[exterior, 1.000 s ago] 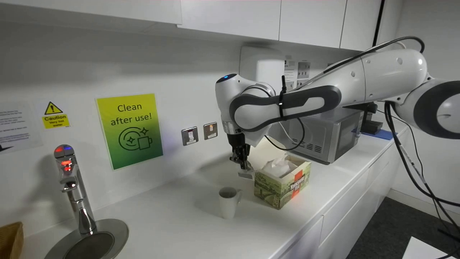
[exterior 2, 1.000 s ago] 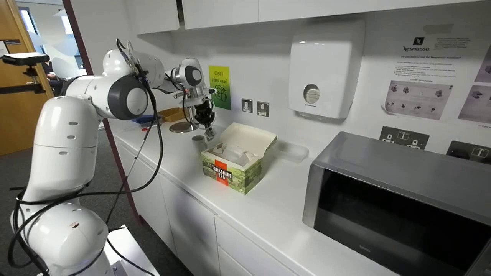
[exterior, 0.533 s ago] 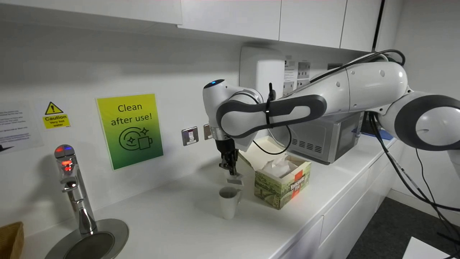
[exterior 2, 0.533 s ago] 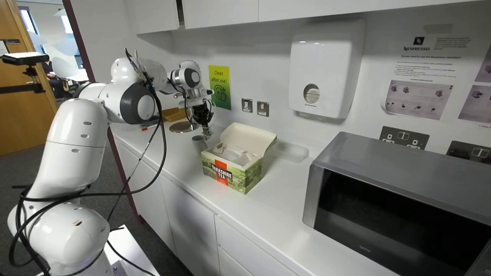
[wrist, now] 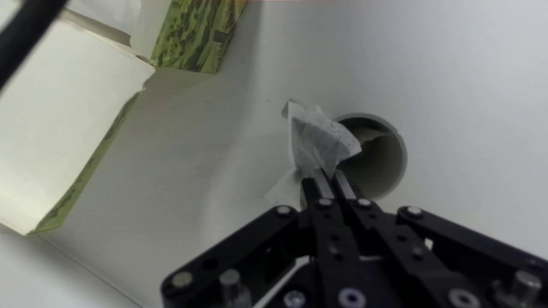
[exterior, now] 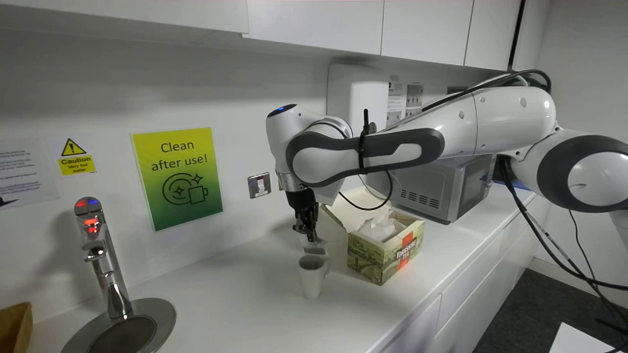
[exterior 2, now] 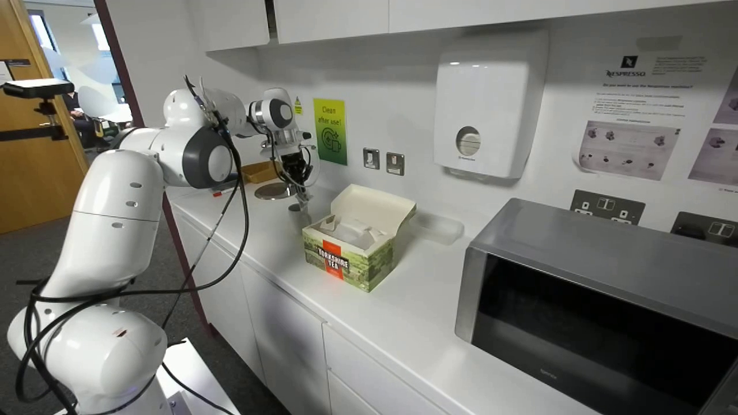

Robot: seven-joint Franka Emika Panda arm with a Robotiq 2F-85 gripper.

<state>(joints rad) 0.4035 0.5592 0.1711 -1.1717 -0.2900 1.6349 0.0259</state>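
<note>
In an exterior view, the gripper (exterior: pixel 311 239) is hanging jaws-down over the counter (exterior: pixel 230 299), between its back and front edges. A teabag (exterior: pixel 314 250) is dangling from the jaws close to the mouth of the mug (exterior: pixel 311 280), which is standing upright with its handle facing the box (exterior: pixel 367 261).

In an exterior view, the mug is standing beyond the box, on the side of the counter's far left corner, and the gripper is hovering near its mouth. The box's lid (exterior 2: pixel 375 208) is leaning open toward the back edge, where a clear tub (exterior 2: pixel 435 227) is lying. Whether the teabag is touching the mug, I cannot tell.

In the wrist view, the jaws are all but meeting — only a sliver is showing between the tips — and are pinching the teabag by a gathered bit. It is looking very light, limp and papery, likely easy to tear and hardly slippery, so a gentle pinch on a corner or folded edge is looking best. It is fanning out ahead of the tips: one corner is pointing toward the box's end of the counter, another is crossing the mug's rim from this angle. Crumpled so, it is showing no clear long axis. Something pale (wrist: pixel 369 136) is showing inside the mug; I cannot tell what.
</note>
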